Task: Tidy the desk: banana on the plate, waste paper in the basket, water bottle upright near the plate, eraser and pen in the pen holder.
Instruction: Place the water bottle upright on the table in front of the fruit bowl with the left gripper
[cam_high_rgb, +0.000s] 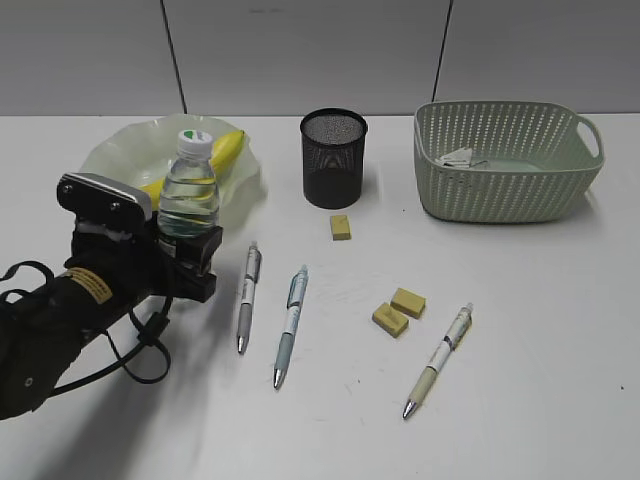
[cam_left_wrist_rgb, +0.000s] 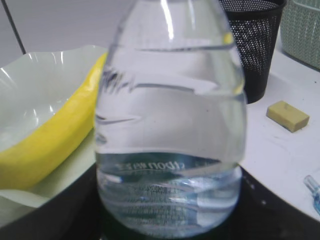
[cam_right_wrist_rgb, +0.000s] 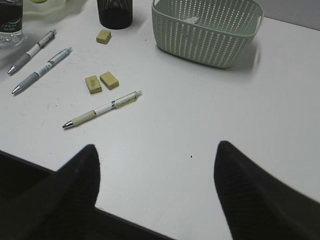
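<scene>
My left gripper (cam_high_rgb: 188, 240) is shut on the clear water bottle (cam_high_rgb: 188, 185), which stands upright at the front right edge of the wavy white plate (cam_high_rgb: 110, 150). In the left wrist view the water bottle (cam_left_wrist_rgb: 170, 100) fills the frame, with black jaws against both its sides. The banana (cam_high_rgb: 228, 148) lies on the plate. Crumpled waste paper (cam_high_rgb: 458, 158) lies inside the basket (cam_high_rgb: 505, 165). On the desk lie three pens (cam_high_rgb: 248, 297) (cam_high_rgb: 291, 325) (cam_high_rgb: 437, 360) and three erasers (cam_high_rgb: 341, 228) (cam_high_rgb: 408, 302) (cam_high_rgb: 389, 320). The black mesh pen holder (cam_high_rgb: 333, 157) stands behind them. My right gripper (cam_right_wrist_rgb: 155, 147) hangs open over bare desk.
The nearest eraser (cam_left_wrist_rgb: 287, 116) lies just in front of the pen holder (cam_left_wrist_rgb: 252, 45). The left arm's cables (cam_high_rgb: 140, 345) trail over the desk's front left. The right gripper is out of the exterior view.
</scene>
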